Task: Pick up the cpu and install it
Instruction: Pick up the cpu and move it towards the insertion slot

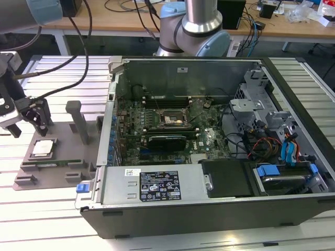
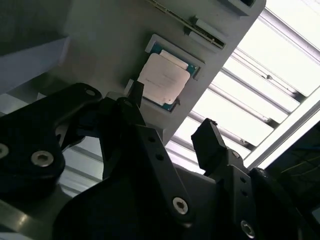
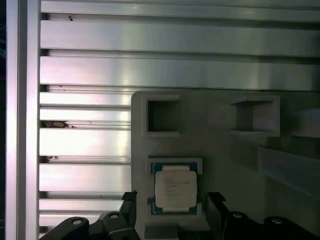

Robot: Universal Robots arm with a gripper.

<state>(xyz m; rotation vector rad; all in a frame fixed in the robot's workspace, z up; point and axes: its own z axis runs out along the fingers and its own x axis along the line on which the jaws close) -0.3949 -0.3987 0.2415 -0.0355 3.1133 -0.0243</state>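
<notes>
Exterior view: the cpu [image 1: 43,148] lies flat, silvery top up, in a square pocket of the grey tray [image 1: 63,151]. The tray sits on the slatted counter [image 1: 52,214], to the exterior view's left of the opened case [image 1: 209,73]. The jaws hang just above the cpu, apart from it. A narrow green strip [image 1: 52,163] lies in a tray slot just beside the cpu. A grey post [image 1: 78,123] stands upright on the tray. Inside the case, the socket [image 1: 172,119] with its metal frame sits near the middle of the motherboard [image 1: 157,138], well apart from the cpu. The arm base [image 1: 191,26] stands behind the case.

Second wrist view: the cpu [image 2: 163,79] is seated in its pocket, with a thin teal rim showing round the lid. The black fingers [image 2: 131,97] stand either side of it. The jaws are spread, with nothing pinched and no contact with the cpu.

First wrist view: the cpu [image 3: 175,188] lies between the two fingertips [image 3: 129,200]. Two more square pockets [image 3: 162,116] are in the tray beyond it.
</notes>
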